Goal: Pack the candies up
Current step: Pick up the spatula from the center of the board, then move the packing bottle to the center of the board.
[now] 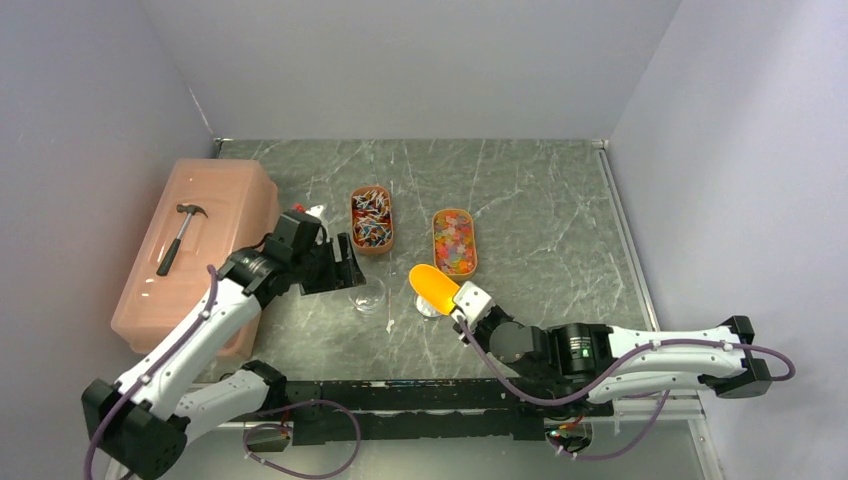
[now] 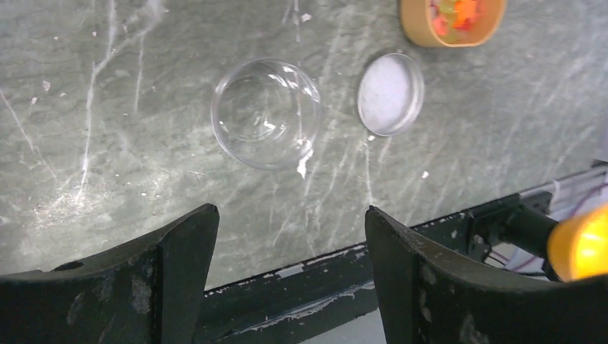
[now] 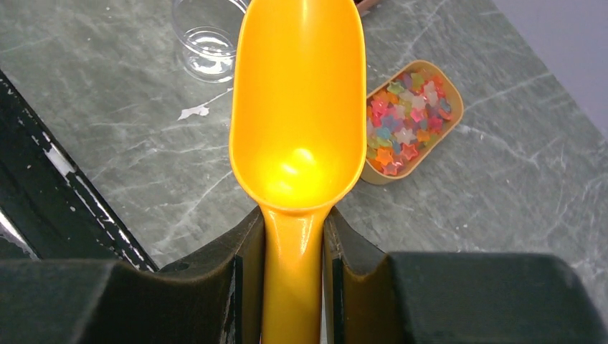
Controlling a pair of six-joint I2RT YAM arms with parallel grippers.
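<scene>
Logged in two lots, both tiny, loose and at rest. Wrapped candies [image 1: 371,218]: mixed red, blue and white, heaped in the left oval orange tray [image 1: 372,251], spread from end to end. Glossy candies [image 3: 407,122]: star-shaped, translucent, in orange, yellow, red, pink, green and pale blue, lying at all angles, some flat and some on edge, piled in the right oval orange tray [image 1: 458,273], about level with the rim. Lots near each other, side by side, not touching; wrapped lot set slightly farther back.
</scene>
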